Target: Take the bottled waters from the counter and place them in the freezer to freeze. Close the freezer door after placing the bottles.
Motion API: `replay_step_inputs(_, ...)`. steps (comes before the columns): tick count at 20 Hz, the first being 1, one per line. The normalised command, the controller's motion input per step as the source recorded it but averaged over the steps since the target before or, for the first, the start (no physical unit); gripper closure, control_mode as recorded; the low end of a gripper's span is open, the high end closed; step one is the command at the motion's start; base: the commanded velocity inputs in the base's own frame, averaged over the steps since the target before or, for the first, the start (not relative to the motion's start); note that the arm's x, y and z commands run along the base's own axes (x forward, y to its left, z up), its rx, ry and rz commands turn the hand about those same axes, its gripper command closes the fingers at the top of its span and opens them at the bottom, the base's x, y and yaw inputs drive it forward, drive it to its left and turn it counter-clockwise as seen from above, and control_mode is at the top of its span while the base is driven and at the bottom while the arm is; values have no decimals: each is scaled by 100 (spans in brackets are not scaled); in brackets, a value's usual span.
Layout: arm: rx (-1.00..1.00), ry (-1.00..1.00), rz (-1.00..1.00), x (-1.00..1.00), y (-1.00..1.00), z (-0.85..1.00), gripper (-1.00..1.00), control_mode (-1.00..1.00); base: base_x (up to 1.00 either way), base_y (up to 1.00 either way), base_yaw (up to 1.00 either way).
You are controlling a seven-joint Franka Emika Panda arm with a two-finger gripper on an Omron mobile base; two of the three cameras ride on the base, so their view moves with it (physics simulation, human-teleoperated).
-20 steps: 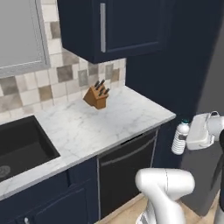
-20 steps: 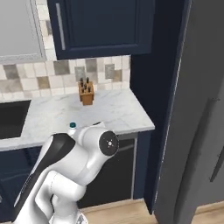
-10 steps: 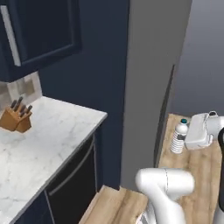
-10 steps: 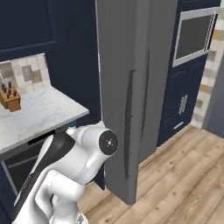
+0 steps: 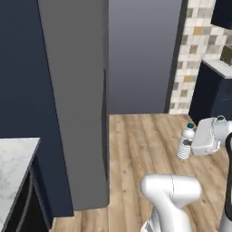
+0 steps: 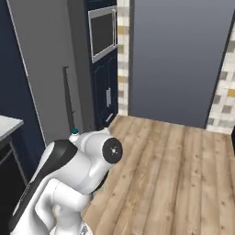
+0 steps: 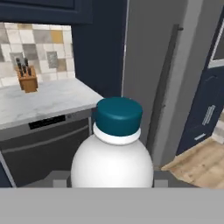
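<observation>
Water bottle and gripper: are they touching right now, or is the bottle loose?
Touching. In the left base view the water bottle hangs upright above the floor, its side against the gripper, with nothing else under it. The hand view shows the bottle between the fingers.

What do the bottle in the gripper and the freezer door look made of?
Bottle: likely opaque white plastic, ribbed body, glossy teal-blue cap.
Freezer door: flat matte grey panel, probably painted metal, with a thin dark bar handle; no reflections to confirm.

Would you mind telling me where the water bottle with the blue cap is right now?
The bottle is held upright in the gripper at the right of the left base view, above the wooden floor, right of the grey freezer door.
</observation>
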Motion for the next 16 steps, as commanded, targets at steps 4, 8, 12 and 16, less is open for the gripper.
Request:
replay_step_inputs(4, 0, 0, 0, 0, 0, 0, 100, 100, 17, -93, -60)
replay_step_inputs(8, 0, 0, 0, 0, 0, 0, 100, 100, 44, -68, -19)
replay_step_inputs(12, 0, 0, 0, 0, 0, 0, 100, 100, 79, -95, 4)
replay_step_inputs(16, 0, 0, 0, 0, 0, 0, 100, 100, 81, -93, 21)
